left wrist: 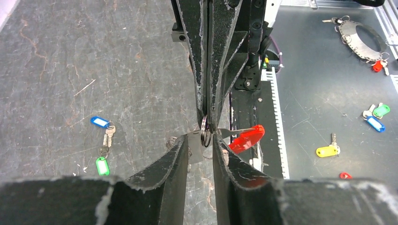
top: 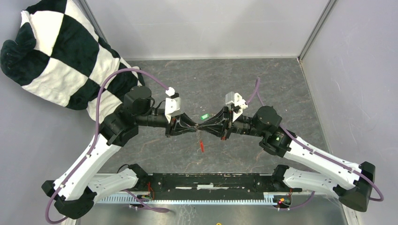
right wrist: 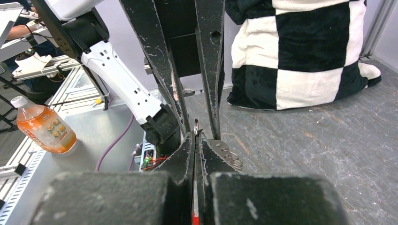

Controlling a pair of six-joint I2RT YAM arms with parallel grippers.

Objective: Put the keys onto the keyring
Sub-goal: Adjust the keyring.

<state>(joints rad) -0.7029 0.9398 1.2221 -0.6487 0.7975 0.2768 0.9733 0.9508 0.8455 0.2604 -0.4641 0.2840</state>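
- Keyring: its thin metal ring is off the table, held in the air where the two grippers meet tip to tip at the middle of the workspace.
- Its red tag sticks out to one side of the ring. From above it hangs just below the meeting point.
- Right gripper: the fingers are pressed together on the ring, whose rim pokes up between their tips.
- Left gripper: the fingers stand a little apart on either side of the ring and the right gripper's tips. I cannot tell whether they pinch anything.
- A silver key blade with a toothed edge lies against one left finger, just beside the ring. Its head is hidden.
- A blue-tagged key and a green-tagged key lie on the grey table, close together and apart from the keyring.
- From above, only the green tag shows, just beyond the fingertips.
- A black-and-white checkered cushion sits in the far left corner.
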